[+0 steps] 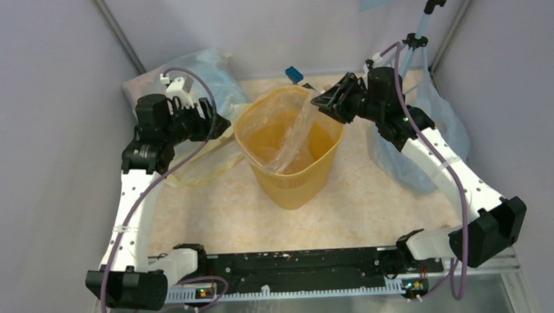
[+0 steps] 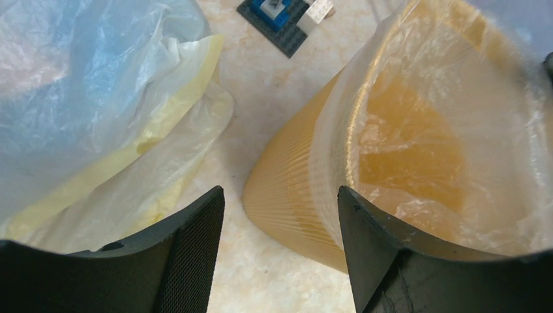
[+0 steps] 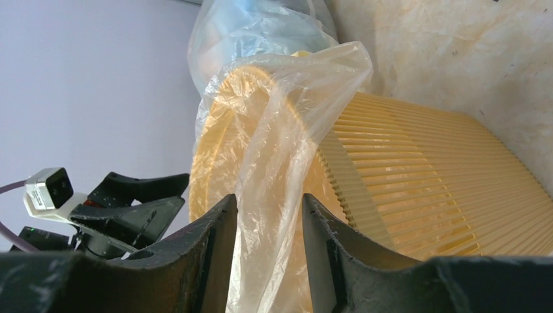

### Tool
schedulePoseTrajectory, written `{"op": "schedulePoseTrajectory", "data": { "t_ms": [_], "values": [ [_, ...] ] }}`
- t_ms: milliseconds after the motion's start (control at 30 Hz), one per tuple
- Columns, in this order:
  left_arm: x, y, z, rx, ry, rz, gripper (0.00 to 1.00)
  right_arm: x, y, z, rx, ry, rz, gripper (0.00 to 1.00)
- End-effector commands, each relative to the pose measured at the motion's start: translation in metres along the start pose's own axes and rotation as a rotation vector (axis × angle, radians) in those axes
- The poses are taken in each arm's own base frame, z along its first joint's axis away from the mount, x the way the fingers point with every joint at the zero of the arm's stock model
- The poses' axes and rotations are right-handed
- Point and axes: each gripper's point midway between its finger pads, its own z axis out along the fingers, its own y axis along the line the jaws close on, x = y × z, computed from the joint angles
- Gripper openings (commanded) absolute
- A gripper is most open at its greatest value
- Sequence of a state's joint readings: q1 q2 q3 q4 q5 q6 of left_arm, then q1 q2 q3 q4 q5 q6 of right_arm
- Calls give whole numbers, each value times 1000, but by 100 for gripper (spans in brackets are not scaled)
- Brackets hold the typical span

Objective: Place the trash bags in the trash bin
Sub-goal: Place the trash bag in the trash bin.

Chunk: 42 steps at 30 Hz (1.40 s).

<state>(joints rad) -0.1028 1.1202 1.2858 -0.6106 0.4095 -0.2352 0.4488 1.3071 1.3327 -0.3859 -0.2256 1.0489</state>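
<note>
The yellow trash bin [image 1: 297, 187] stands upright mid-table. A clear film trash bag [image 1: 294, 138] lies inside it, and one strand of it rises over the right rim to my right gripper [image 1: 321, 99]. In the right wrist view that strand [image 3: 280, 150] runs between the fingers of the right gripper [image 3: 269, 208]. The jaws stand apart and the film hangs loose, clear of the right-hand finger. My left gripper [image 1: 223, 126] sits at the bin's left rim. In its wrist view the left gripper [image 2: 280, 202] is open, holding nothing, with the bin wall [image 2: 293, 189] and film-covered rim [image 2: 456, 98] just ahead.
Big bluish sacks lie at the back left [image 1: 200, 75] and at the right [image 1: 429, 143]. A pale yellowish bag [image 1: 204, 163] spreads on the table left of the bin. A blue-and-white block piece [image 1: 295, 74] sits behind the bin. A thin stand [image 1: 424, 30] rises at the back right.
</note>
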Motion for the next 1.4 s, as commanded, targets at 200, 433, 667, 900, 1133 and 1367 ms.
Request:
{"op": "schedulePoseTrajectory", "data": {
  "t_ms": [200,433,667,900,1133,1367],
  "values": [
    [-24,-30,3,226,-72,-86,68,-4,2,9,-16,-23,2,39],
    [-23,-37,13,315,-75,-153,66,-4,1,8,-16,-28,7,15],
    [-25,-34,29,328,-36,-114,62,-7,-3,-3,5,-60,-3,0],
    [-28,-54,48,319,-24,32,59,-8,-9,-12,34,-69,-14,0],
    [-22,-54,71,201,21,145,27,-15,-12,-24,44,-89,-18,0],
    [-25,-43,77,91,17,222,8,-26,-24,-42,72,-111,-18,0]
  ]
}}
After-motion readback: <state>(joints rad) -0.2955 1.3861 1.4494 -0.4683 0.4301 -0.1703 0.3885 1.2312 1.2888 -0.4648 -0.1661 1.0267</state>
